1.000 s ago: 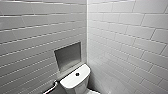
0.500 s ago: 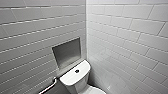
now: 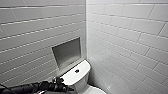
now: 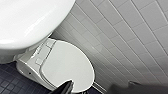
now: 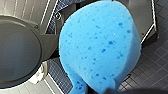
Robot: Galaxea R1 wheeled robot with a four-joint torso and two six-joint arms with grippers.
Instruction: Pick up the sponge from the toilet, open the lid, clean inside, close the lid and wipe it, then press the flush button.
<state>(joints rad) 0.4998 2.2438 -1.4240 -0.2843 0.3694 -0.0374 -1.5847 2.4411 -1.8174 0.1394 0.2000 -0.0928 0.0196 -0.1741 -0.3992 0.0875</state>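
the sponge (image 5: 100,47) hangs above dark floor tiles (image 5: 150,62); the lid (image 4: 67,65) is closed.

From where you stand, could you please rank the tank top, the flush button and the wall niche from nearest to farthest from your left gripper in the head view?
1. The tank top: just beside the left gripper, at its near edge.
2. The flush button: at the tank top's centre, further in.
3. The wall niche: recessed in the tiles behind the tank.

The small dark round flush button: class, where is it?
In the head view, the flush button sits centred on the white rectangular tank top, below the grey wall niche.
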